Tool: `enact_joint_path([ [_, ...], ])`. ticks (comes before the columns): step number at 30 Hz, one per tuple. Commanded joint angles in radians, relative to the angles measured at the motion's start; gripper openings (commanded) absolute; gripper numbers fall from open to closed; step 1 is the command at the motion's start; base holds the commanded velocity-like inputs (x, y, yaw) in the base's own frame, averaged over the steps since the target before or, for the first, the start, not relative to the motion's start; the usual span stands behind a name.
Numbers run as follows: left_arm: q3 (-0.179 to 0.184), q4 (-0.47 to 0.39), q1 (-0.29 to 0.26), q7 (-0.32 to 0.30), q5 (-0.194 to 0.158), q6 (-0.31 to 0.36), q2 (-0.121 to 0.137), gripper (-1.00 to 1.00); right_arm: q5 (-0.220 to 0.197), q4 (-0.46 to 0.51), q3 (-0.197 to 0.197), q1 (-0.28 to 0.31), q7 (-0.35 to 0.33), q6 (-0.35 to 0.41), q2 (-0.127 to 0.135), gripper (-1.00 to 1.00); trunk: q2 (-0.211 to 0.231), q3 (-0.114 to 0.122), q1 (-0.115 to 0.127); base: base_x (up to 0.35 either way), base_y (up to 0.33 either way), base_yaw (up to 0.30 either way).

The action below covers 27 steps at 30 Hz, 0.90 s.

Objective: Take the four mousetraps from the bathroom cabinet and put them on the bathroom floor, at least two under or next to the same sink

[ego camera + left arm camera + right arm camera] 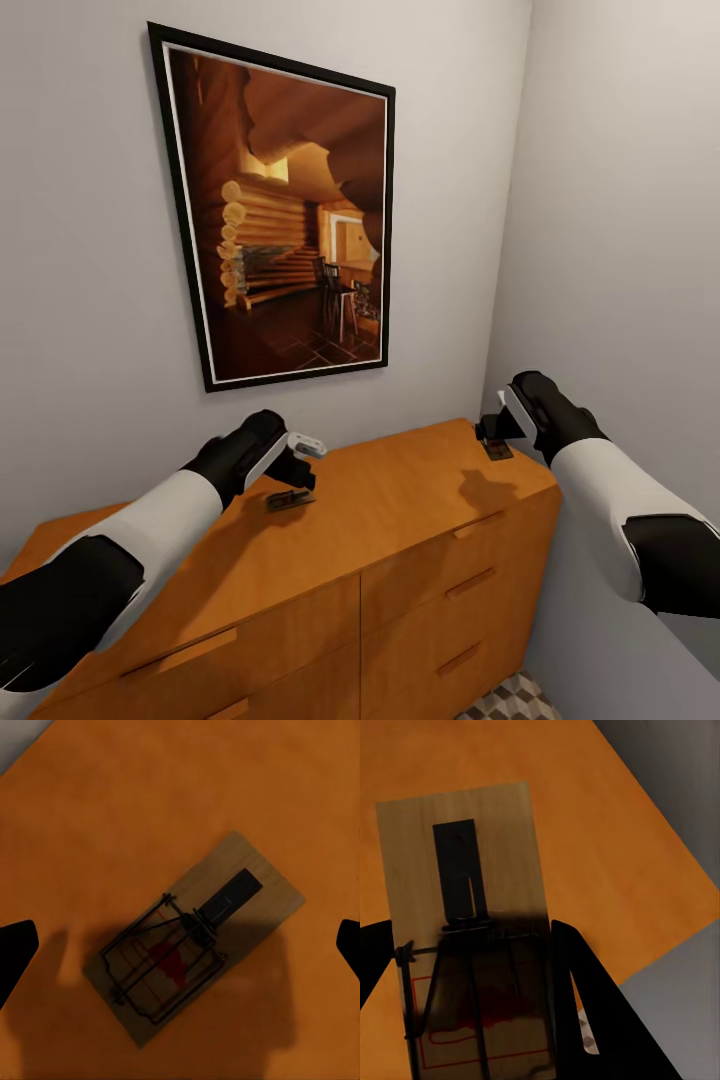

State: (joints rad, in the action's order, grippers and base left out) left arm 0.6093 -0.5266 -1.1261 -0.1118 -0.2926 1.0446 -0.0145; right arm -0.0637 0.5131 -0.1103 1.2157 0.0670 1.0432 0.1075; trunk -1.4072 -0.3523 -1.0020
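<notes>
One mousetrap (290,498) lies flat on the orange-brown cabinet (400,520) top, a tan board with dark wire and a red mark (191,937). My left gripper (303,468) hovers just above it, open wide, its fingertips (15,952) far apart on either side of the board (180,949). A second mousetrap (498,449) sits at the cabinet's back right corner. My right gripper (493,432) is down on it, its fingers (585,1005) pressed against both long edges of the board (472,892). Whether this trap is lifted off the wood I cannot tell.
A large framed picture (285,215) hangs on the wall behind the cabinet. A side wall (620,250) stands close to the cabinet's right end. Drawer fronts with slim handles (470,582) face me, and a patch of patterned bathroom floor (512,700) shows below.
</notes>
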Motion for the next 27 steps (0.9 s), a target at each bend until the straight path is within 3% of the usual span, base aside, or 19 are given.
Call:
enact_joint_path([
  [1, 0.004, 0.0, -0.001, -0.004, 0.002, 0.002, 0.0, 1.0, -0.01, 0.001, -0.007, 0.001, 0.008, 0.004, 0.001, -1.0, -0.001, -0.001, 0.0, 0.0, 0.0, 0.0],
  [27, 0.004, 0.036, -0.001, -0.008, 0.012, -0.03, 0.001, 1.0, -0.007, 0.0, -0.007, 0.001, 0.009, 0.004, 0.003, -1.0, -0.001, -0.001, 0.0, 0.0, 0.0, 0.0],
])
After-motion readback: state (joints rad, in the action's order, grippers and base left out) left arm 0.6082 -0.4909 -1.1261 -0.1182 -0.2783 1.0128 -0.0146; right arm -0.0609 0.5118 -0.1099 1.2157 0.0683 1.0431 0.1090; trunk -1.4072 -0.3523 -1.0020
